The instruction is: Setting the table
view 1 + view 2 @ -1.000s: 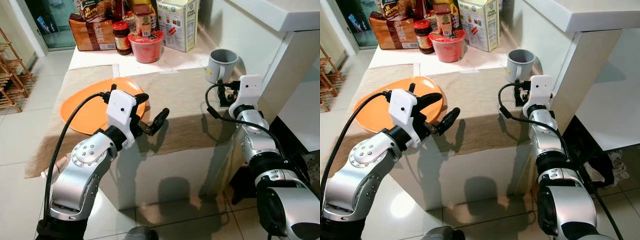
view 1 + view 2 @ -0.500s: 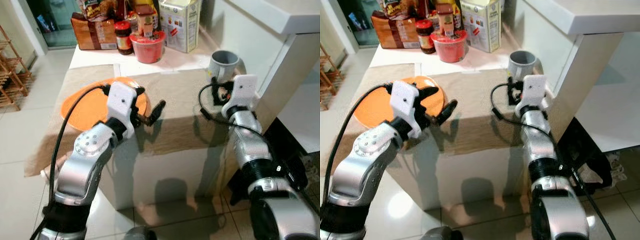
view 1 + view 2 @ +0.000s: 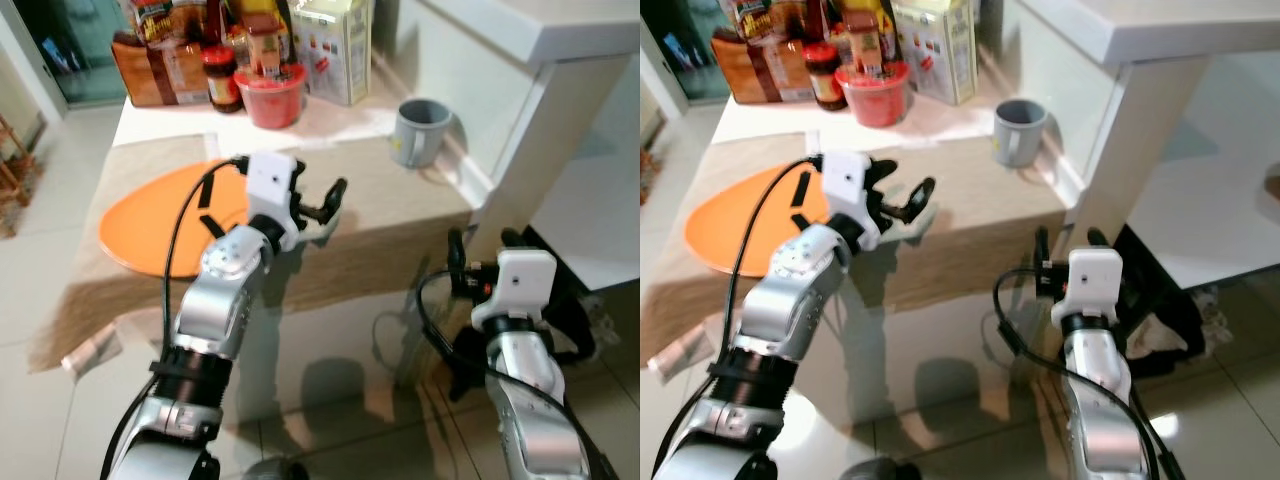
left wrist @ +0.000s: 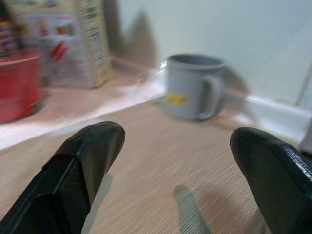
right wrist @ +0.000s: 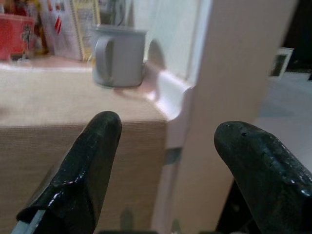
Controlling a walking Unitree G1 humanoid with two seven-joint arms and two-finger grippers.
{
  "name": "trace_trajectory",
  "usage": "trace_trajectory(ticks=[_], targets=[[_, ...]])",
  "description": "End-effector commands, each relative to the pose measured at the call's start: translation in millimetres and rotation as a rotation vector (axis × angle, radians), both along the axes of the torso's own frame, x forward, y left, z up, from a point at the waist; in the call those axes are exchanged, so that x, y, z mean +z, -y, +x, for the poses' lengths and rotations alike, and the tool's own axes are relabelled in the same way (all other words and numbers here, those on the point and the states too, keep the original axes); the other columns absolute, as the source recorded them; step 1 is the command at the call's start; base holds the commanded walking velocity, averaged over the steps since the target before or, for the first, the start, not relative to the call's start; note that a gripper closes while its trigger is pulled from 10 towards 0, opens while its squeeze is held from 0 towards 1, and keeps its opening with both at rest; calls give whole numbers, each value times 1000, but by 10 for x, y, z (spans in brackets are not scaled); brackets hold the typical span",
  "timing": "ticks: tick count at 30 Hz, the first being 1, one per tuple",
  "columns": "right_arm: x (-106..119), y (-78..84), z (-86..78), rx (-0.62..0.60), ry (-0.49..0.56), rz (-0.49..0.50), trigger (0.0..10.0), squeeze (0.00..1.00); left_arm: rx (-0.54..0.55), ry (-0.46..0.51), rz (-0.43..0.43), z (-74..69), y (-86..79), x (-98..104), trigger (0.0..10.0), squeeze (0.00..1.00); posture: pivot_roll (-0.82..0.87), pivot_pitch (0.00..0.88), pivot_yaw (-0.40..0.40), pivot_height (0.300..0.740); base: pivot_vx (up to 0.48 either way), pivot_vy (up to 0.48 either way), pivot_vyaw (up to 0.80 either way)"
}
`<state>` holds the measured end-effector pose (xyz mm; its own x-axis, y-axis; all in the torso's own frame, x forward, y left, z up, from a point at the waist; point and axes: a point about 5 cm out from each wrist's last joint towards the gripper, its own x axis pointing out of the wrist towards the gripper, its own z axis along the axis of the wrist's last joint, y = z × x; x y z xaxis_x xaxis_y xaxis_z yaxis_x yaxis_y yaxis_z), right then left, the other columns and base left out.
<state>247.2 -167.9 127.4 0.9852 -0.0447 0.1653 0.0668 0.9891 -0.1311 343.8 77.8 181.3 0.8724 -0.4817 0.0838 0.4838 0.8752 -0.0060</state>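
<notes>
Judging by how things lie, the table-setting is only partly done: an orange plate [image 3: 160, 215] lies flat on the beige woven cloth [image 3: 400, 195] that covers the counter [image 3: 330, 120], while the grey mug [image 3: 420, 130] stands upright well away from the plate, at the far corner of the cloth next to the white wall, so it looks not yet brought to the place setting; no cutlery can be made out. The left gripper [image 3: 315, 205] hovers just above the cloth between the plate and the mug, its fingers spread apart and empty, and in its wrist view the mug sits straight ahead between the two black fingertips [image 4: 87, 151]. The right gripper [image 3: 1065, 245] is held out in front of the counter's edge, slightly above the height of its top, on the side away from the plate, also spread wide and holding nothing, facing the counter's edge near the mug. The mug is a plain matte cylinder with a loop handle and a small yellow label, probably enamel or ceramic and rigid to the grasp. The plate is a smooth, glossy, shallow round. The cloth shows a fine ribbed weave and drapes over the counter's front edge. Behind the plate stand a red tub [image 3: 272, 95], a red-lidded jar [image 3: 220, 80] and a printed carton [image 3: 335, 45], crowded together on bare white counter.
</notes>
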Motion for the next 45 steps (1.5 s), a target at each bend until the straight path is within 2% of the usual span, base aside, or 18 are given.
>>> trace_trajectory(ticks=[1, 7, 18, 23, 26, 37, 43, 45], targets=[[81, -23, -15, 5, 24, -2, 10000, 0, -18, 34, -6, 45, 68, 81, 10000, 0, -16, 0, 80, 740, 0, 0, 0], [96, 17, -80, -12, 4, -6, 10000, 0, -44, 47, -40, 85, 147, 125, 10000, 0, -17, 0, 87, 740, 0, -100, 0], [76, -18, -146, -12, -30, -3, 10000, 0, -64, 45, -54, 127, 256, 86, 10000, 0, -29, 0, 94, 740, 391, -200, 0], [51, 7, -166, -5, -59, -15, 10000, 0, 1, 31, -42, 178, 222, 53, 10000, 0, -31, 0, 85, 740, 463, 0, 0], [47, 23, -177, 0, -71, -21, 10000, 0, 114, 18, 2, 241, 161, 22, 10000, 0, -33, 0, 80, 740, 186, 0, 0], [-4, 1, -257, 24, -105, -19, 10000, 0, 226, 19, 17, 329, 46, 71, 10000, 0, -31, 0, 79, 740, 0, 0, 0], [-12, 5, -254, 26, -113, -19, 10000, 0, 233, -16, 19, 363, 69, 52, 10000, 0, -32, 0, 78, 740, 0, 0, 0], [-12, 7, -250, 27, -115, -19, 10000, 0, 228, -39, 45, 376, 86, 20, 10000, 0, -32, 0, 77, 740, 0, 0, 0]])
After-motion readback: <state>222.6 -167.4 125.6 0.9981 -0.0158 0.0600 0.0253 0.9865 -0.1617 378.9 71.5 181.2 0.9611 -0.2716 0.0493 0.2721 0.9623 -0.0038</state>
